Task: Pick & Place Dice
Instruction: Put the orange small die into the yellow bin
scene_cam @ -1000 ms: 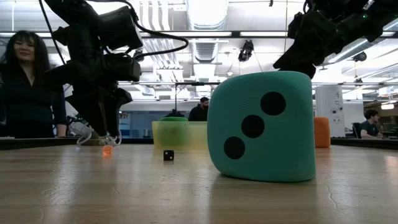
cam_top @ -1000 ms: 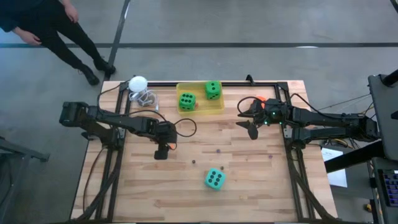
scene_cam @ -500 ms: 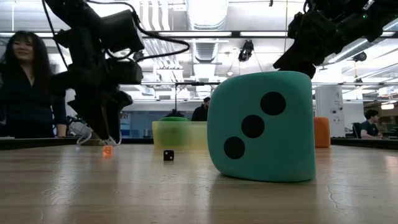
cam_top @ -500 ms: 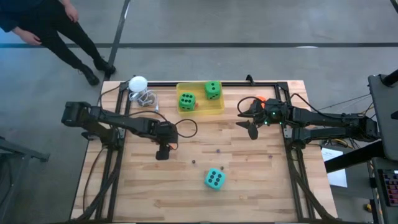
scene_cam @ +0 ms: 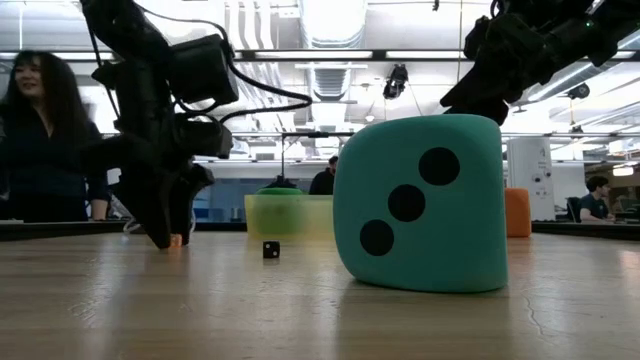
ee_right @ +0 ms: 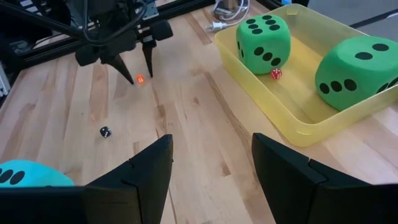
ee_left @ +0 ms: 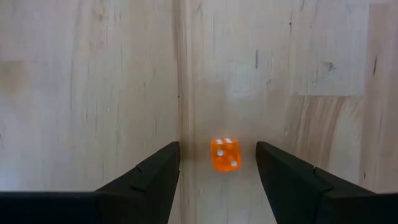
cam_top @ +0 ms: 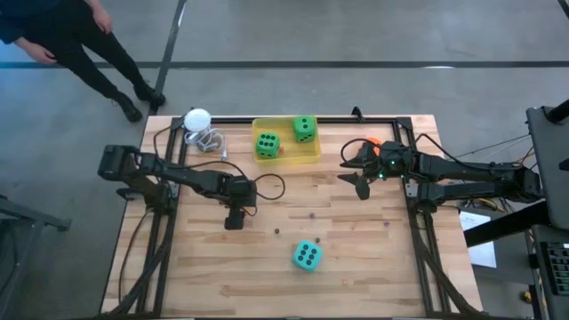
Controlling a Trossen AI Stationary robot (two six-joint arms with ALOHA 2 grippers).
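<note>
**Closing on the small orange die**

The tiny translucent orange die with white pips [ee_left: 225, 154] lies on the pale wooden plank table [ee_left: 93, 74], between the spread fingers of my left gripper [ee_left: 217, 171], touching neither. I should settle lower, keep it centred, then close gently so it doesn't squirt sideways. My right gripper [ee_right: 211, 162] waits open beside the yellow plastic tray [ee_right: 298, 121] holding two green foam dice [ee_right: 263, 38].

small die [ee_left: 224, 154] between left claw [ee_left: 217, 163] fingers | two green dice [cam_top: 268, 144] in tray [cam_top: 286, 157]
</note>
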